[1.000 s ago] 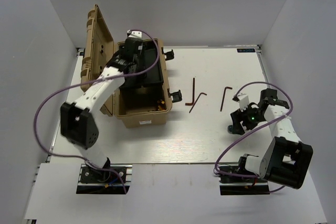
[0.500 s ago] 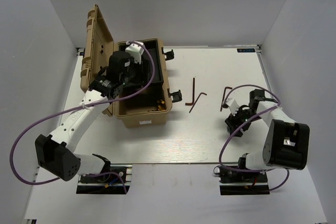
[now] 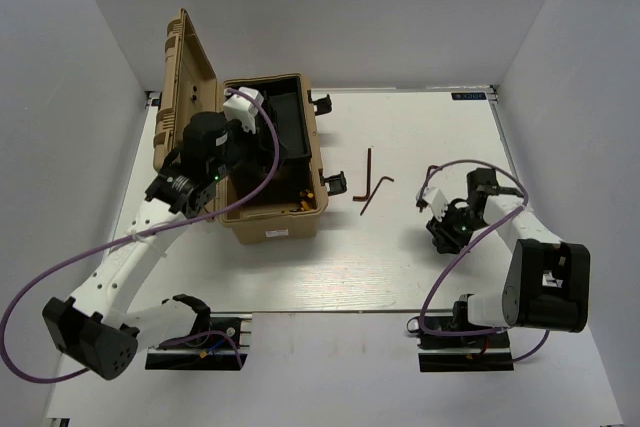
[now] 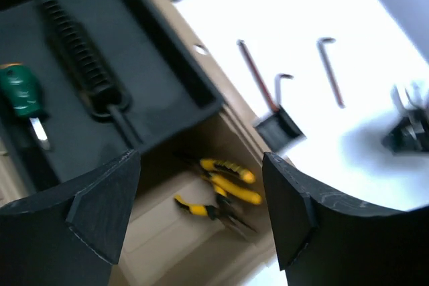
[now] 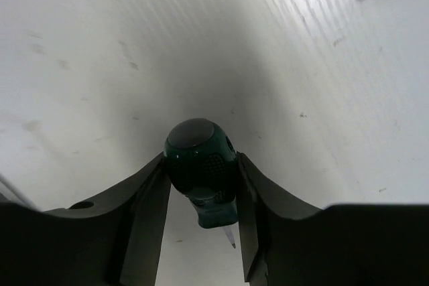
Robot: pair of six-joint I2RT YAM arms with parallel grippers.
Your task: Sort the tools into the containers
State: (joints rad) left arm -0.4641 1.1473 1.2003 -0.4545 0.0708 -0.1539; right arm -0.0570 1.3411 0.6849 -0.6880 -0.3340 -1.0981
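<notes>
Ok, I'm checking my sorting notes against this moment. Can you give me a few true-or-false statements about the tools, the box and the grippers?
1. The toolbox stands with its lid open. True.
2. The yellow-handled pliers lie on the table. False: they lie in the bottom of the toolbox, below the black tray.
3. The right gripper has its fingers against both sides of a green-handled screwdriver. True.
4. The left gripper holds a hex key. False: it is open and empty above the toolbox, and the hex keys lie on the table.
5. A second green screwdriver lies in the black tray. True.
</notes>
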